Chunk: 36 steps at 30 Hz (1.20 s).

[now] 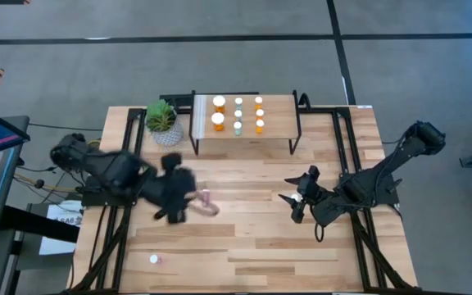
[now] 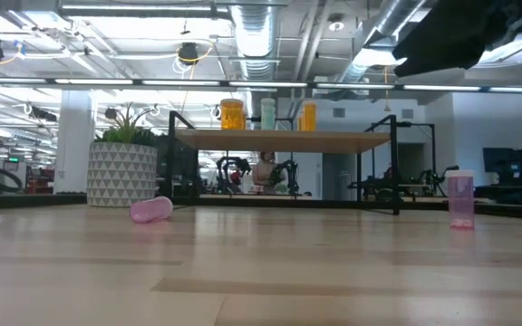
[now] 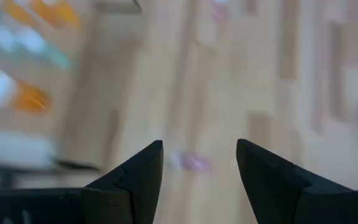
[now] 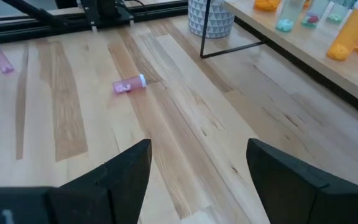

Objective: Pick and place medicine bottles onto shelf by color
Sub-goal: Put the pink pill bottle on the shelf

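A pink bottle (image 1: 207, 201) lies on its side on the tabletop; it also shows in the low view (image 2: 150, 210) and the right wrist view (image 4: 129, 84). My left gripper (image 1: 192, 197) is open just left of it and touches nothing; in the left wrist view (image 3: 199, 152) the bottle (image 3: 194, 163) shows blurred past the gap. A second pink bottle (image 1: 154, 259) stands upright near the front left. The shelf (image 1: 277, 123) at the far edge carries orange bottles (image 1: 219, 121) and teal bottles (image 1: 238, 127). My right gripper (image 1: 292, 206) is open and empty at mid-right.
A potted plant (image 1: 162, 121) stands left of the shelf, by its white strip (image 1: 200, 119). Black frame rails (image 1: 347, 147) run along both table sides. Bare wood lies between the two grippers and along the near edge.
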Each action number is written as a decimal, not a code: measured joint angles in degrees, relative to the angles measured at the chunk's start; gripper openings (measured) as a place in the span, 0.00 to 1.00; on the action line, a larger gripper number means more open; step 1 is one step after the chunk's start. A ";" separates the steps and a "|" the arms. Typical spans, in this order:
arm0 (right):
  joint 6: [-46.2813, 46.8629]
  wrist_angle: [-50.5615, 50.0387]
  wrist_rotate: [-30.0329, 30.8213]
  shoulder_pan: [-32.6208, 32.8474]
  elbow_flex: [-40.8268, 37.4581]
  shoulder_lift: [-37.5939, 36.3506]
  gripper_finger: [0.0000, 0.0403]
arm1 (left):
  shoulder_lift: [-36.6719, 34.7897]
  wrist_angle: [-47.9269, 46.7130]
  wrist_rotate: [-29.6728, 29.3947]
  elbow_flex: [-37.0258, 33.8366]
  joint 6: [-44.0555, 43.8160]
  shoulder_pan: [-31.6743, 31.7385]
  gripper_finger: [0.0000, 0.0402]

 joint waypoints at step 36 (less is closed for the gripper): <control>-0.08 1.00 0.00 -1.79 0.00 -0.15 0.71 | 12.72 14.49 19.82 -28.11 -29.96 -32.99 0.59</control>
